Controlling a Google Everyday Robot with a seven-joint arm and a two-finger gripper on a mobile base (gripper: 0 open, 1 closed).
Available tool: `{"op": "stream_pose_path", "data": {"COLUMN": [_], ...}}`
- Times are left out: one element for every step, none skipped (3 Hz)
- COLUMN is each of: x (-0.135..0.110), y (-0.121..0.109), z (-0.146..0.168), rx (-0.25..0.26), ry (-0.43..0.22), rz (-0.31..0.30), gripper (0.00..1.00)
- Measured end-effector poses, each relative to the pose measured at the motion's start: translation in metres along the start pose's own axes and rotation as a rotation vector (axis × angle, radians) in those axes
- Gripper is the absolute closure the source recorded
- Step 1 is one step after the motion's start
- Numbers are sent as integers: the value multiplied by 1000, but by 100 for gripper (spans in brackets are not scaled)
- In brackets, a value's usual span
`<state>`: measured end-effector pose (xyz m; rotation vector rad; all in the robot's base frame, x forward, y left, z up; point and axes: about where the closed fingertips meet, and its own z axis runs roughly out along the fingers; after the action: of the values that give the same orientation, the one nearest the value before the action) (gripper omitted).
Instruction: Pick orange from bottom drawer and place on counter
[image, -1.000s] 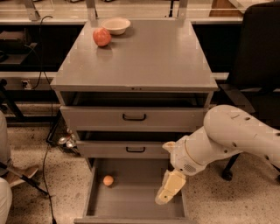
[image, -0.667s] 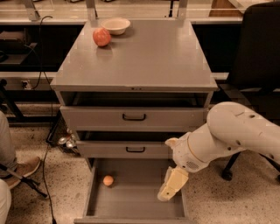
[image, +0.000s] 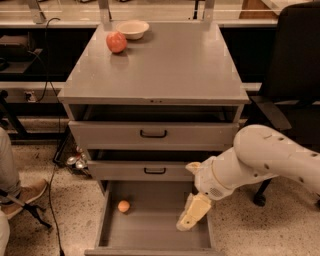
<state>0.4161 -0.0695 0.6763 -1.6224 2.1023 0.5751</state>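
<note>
While the arm (image: 260, 157) had barely shifted over the last second, the gripper (image: 191, 216) stayed low over the right side of the open bottom drawer (image: 150, 235), tilted down and to the left, near the drawer's right wall. It was spread fully open, and nothing was seen in it. The orange (image: 123, 206) lay where it had been, on the drawer floor near the left wall, well apart from the gripper and untouched. On the counter (image: 165, 70) the reddish apple (image: 116, 42) and the pale bowl (image: 132, 28) sat just beside each other at the far left corner, also unmoved. So small a change suggested that the reach was only settling, not closing in, and the pick had not begun. By my judgement the next move called for travel leftward across the drawer, then a descent onto the fruit. The round orange might roll against the wall if nudged, and the middle drawer (image: 155, 170) stood close above the rear of the tray.
</note>
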Motion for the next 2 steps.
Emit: {"op": "stream_pose_path", "data": {"x": [13,21], "y": [-9,-10], "z": [65,170], "rx": [-37,-78], "ry": [-48,-133], "rz": [22,53], "gripper": [0,0]}}
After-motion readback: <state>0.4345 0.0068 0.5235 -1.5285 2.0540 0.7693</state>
